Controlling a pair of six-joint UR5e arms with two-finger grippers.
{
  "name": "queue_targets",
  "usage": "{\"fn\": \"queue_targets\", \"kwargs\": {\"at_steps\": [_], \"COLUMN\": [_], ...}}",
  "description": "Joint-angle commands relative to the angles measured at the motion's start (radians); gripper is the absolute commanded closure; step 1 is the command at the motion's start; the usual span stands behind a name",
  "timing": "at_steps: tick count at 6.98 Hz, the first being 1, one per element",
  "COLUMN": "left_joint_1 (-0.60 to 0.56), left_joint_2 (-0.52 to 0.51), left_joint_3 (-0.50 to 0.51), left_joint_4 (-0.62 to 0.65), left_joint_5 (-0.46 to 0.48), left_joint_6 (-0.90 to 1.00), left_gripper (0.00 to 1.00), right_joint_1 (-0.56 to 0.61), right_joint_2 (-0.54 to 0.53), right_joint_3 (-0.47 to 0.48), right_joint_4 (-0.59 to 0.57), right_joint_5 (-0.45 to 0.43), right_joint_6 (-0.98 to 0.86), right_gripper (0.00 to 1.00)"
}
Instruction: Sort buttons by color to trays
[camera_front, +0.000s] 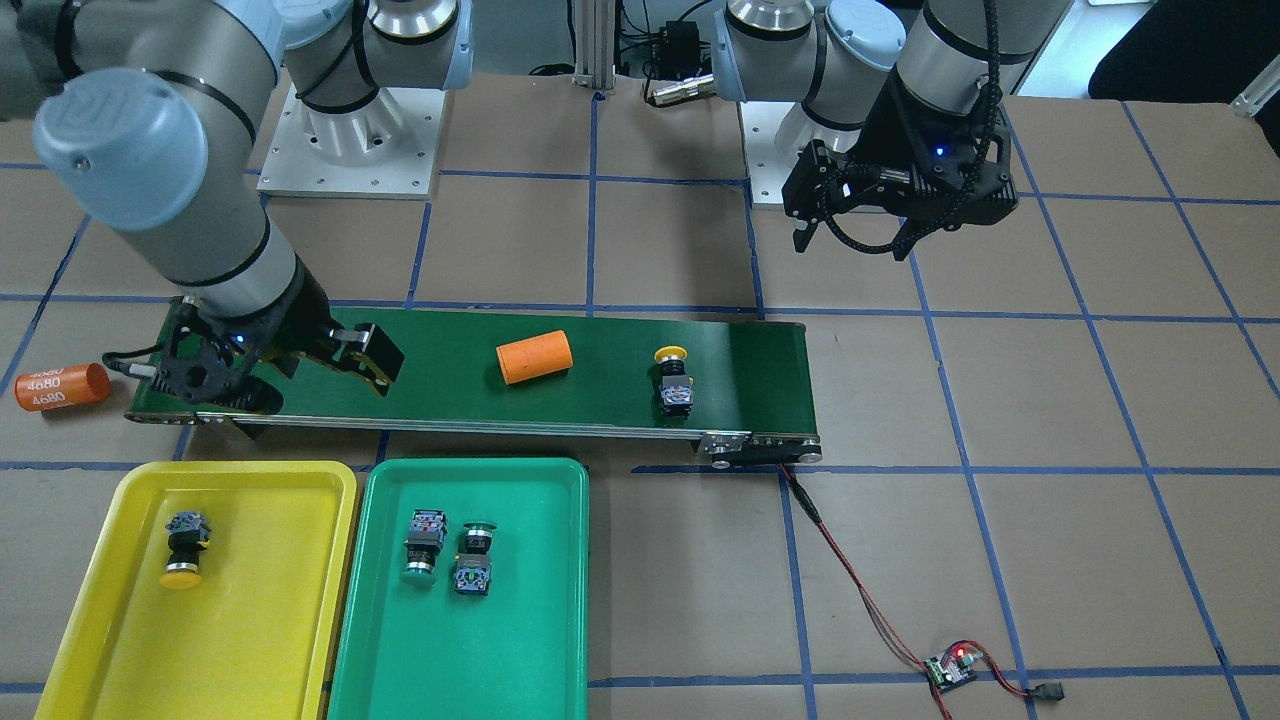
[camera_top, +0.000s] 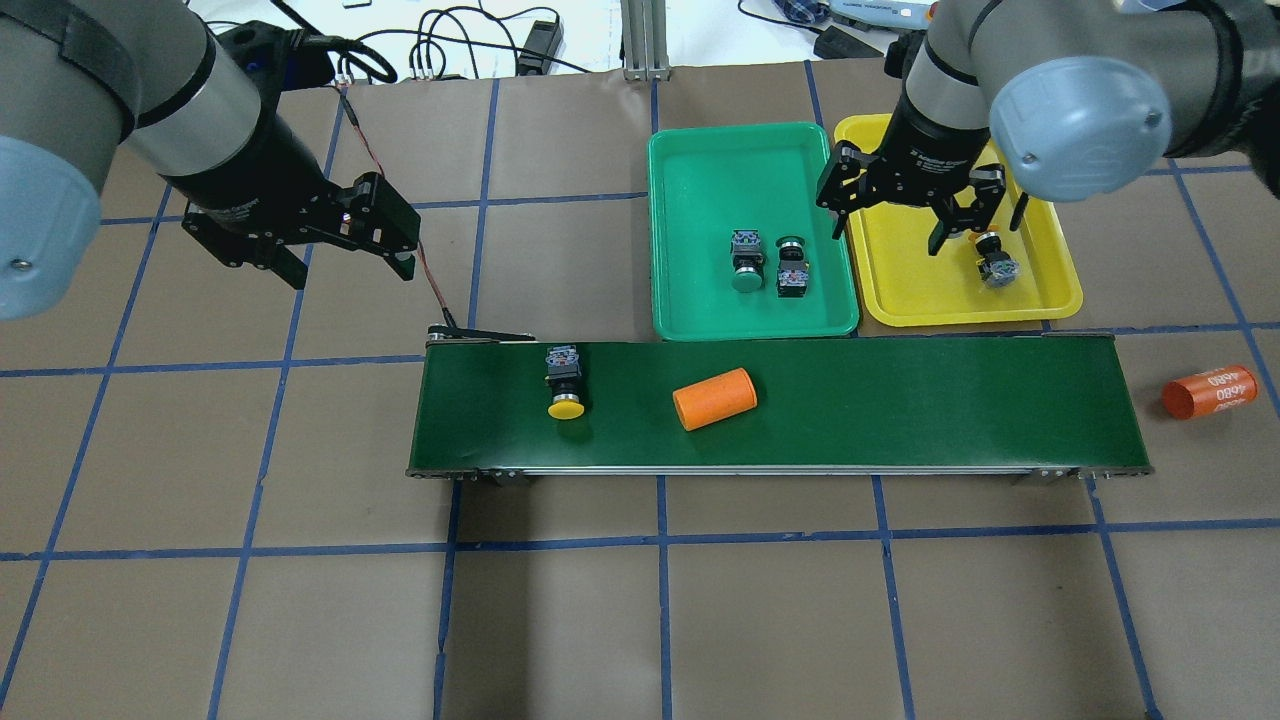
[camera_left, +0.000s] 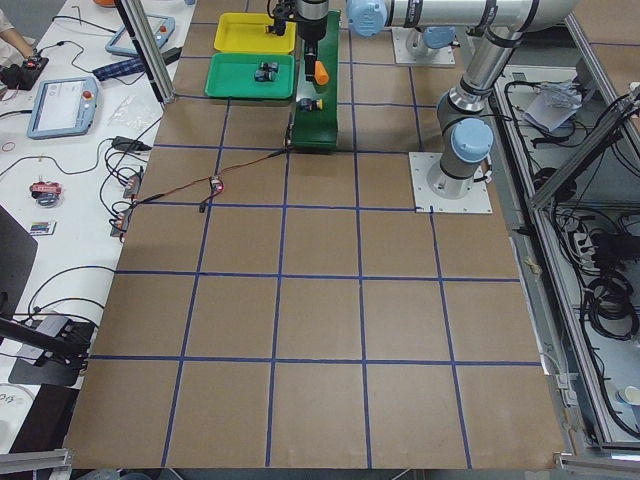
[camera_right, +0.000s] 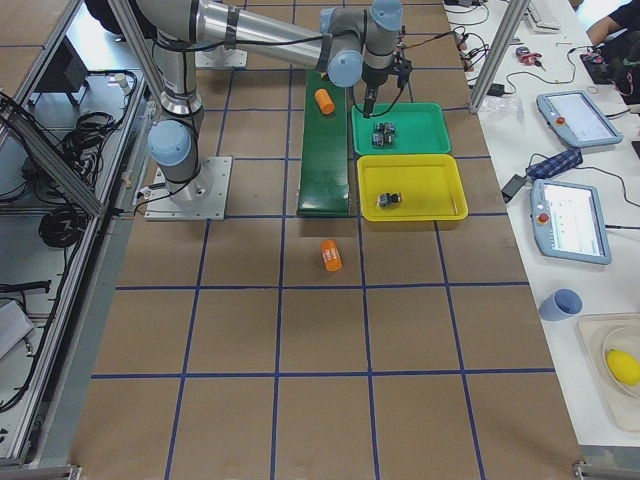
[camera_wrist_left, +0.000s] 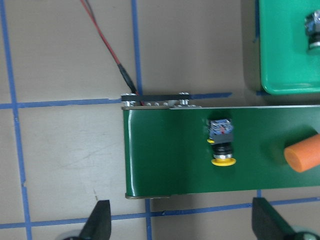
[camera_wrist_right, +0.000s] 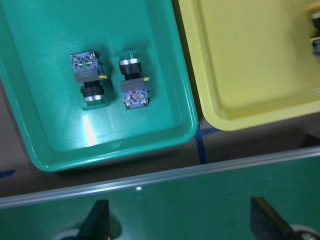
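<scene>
A yellow button (camera_top: 565, 385) lies on its side on the conveyor belt (camera_top: 900, 400), well apart from the yellow tray (camera_top: 920, 290). It looks light, rigid, smooth-capped; the black body offers flat faces to pinch. The left fingers (camera_wrist_left: 101, 220) and the right fingers (camera_wrist_right: 99, 221) stand apart, empty

yellow tray (camera_left: 240, 38) beside green tray (camera_left: 228, 85) | 2 buttons (camera_left: 266, 71) in green | orange cylinder (camera_left: 321, 72) on conveyor belt (camera_left: 320, 130)

"4680" stands in white, repeated in rows, on the orange cylinder (camera_front: 60, 387) lying on the table (camera_front: 1100, 500), well apart from the fingers (camera_wrist_right: 99, 222) of the right gripper (camera_wrist_right: 182, 225). Other print is too small to read.
</scene>
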Motion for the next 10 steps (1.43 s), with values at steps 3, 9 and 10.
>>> {"fn": "queue_targets", "kwargs": {"at_steps": [3, 9, 10], "left_joint_1": [0.01, 0.005, 0.007], "left_joint_2": [-0.028, -0.019, -0.017], "left_joint_3": [0.008, -0.006, -0.008], "left_joint_4": [0.047, 0.056, 0.056], "left_joint_5": [0.052, 0.058, 0.058], "left_joint_6": [0.02, 0.022, 0.022], "left_gripper": [0.0, 0.0, 0.0], "right_joint_1": [-0.001, 0.001, 0.001], "right_joint_2": [-0.014, -0.069, -0.069], "right_joint_3": [0.023, 0.011, 0.018], "right_joint_4": [0.065, 0.053, 0.059], "right_joint_5": [-0.033, -0.032, -0.043], "right_joint_6": [-0.002, 0.0, 0.003], "right_gripper": [0.0, 0.0, 0.0]}}
